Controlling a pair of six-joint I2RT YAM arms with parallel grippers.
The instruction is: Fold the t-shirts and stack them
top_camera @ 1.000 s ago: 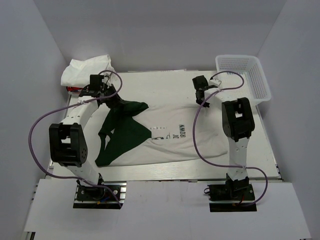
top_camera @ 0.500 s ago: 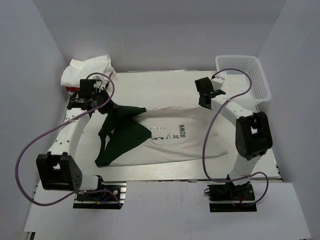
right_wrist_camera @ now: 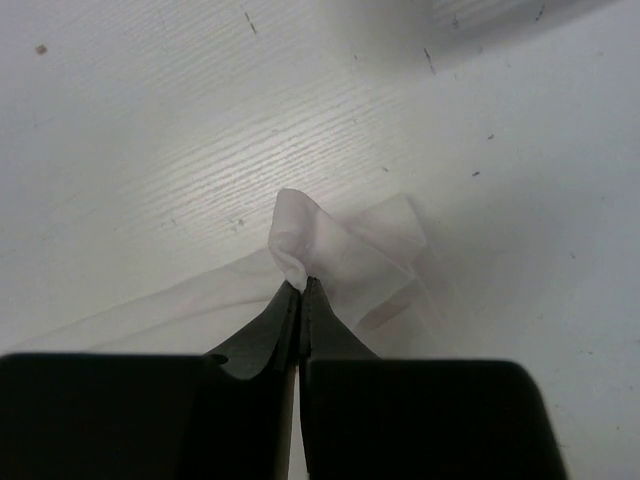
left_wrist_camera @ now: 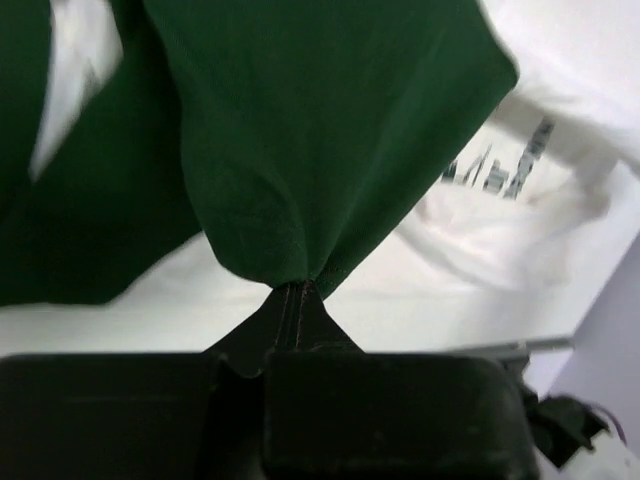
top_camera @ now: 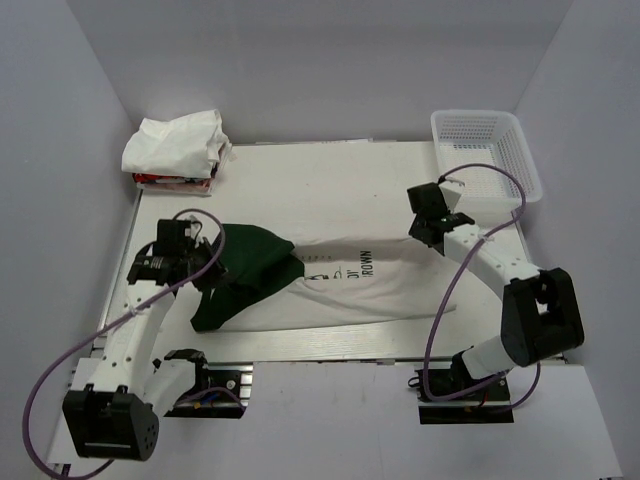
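A large off-white t-shirt [top_camera: 350, 285] with dark green parts [top_camera: 245, 270] and dark lettering lies across the middle of the table. My left gripper [top_camera: 203, 262] is shut on the green cloth [left_wrist_camera: 320, 150] at the shirt's left end. My right gripper [top_camera: 432, 228] is shut on the shirt's off-white corner [right_wrist_camera: 300, 235] at its far right. Both hold the far edge pulled toward the near side. A pile of folded white and red shirts [top_camera: 178, 150] sits at the far left corner.
A white plastic mesh basket [top_camera: 487, 150] stands at the far right corner. The table's near edge [top_camera: 330, 350] runs just below the shirt. Purple cables loop from both arms.
Both grippers have moved toward the near side, dragging the shirt's far edge with them. The shirt has become narrower front to back.
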